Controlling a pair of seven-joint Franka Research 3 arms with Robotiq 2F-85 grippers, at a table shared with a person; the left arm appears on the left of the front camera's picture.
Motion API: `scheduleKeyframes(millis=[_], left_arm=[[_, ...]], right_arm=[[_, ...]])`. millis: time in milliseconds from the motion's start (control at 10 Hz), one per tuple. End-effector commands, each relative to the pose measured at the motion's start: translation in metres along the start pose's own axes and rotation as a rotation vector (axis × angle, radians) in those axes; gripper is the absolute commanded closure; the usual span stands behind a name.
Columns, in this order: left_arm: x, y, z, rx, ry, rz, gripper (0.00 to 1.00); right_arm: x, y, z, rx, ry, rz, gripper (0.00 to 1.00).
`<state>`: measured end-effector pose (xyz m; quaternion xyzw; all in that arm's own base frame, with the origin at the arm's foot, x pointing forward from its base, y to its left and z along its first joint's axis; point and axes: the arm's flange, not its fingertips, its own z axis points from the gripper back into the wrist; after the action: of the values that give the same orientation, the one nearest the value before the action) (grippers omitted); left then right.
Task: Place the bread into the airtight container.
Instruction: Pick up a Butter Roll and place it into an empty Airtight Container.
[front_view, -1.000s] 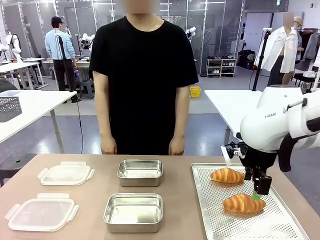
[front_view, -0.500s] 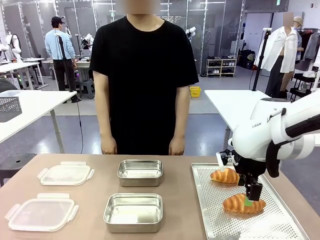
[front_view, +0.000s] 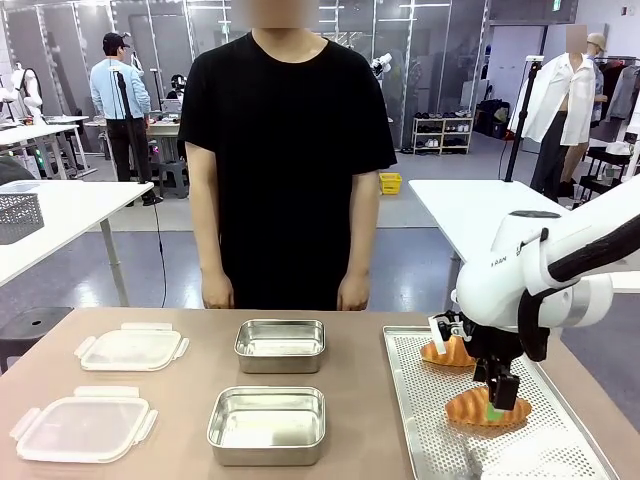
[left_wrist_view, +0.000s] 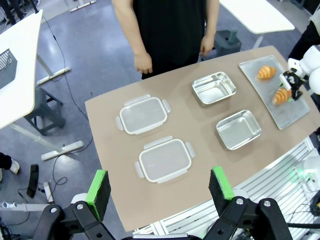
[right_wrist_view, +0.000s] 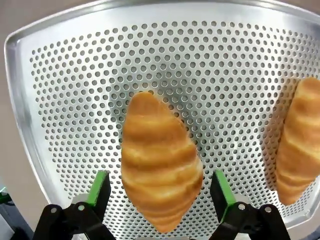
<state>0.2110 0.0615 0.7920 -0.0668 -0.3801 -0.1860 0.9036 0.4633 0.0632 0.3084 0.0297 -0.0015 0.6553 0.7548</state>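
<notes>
While the right gripper (front_view: 497, 398) hangs low over the perforated metal tray (front_view: 420, 440) at the table's right side, its fingers stand apart, one on each side of the near golden-brown croissant (front_view: 462, 406), with a gap at both pads. The far golden-brown croissant (front_view: 443, 352) lies just beyond it on the same tray. Mid-table sit the near rectangular steel container (front_view: 266, 424) and the far rectangular steel container (front_view: 280, 345), both empty. Two clear plastic lids (front_view: 131, 349) lie to their left. Bare brown tabletop (front_view: 360, 400) separates tray and containers. The left gripper (left_wrist_view: 159, 186) is high above the table, fingers spread. A person in a black shirt (front_view: 285, 150) stands at the far edge.
</notes>
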Motion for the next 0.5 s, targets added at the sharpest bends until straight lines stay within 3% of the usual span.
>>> scheduleKeyframes(millis=[0, 400], left_arm=[[0.003, 0.0, 0.001, 0.002, 0.0, -0.002, 0.0], [0.003, 0.0, 0.001, 0.002, 0.0, -0.002, 0.0]], right_arm=[[-0.003, -0.011, -0.009, 0.02, -0.015, 0.019, 0.0], [-0.001, -0.014, -0.024, 0.056, 0.005, 0.06, 0.02]])
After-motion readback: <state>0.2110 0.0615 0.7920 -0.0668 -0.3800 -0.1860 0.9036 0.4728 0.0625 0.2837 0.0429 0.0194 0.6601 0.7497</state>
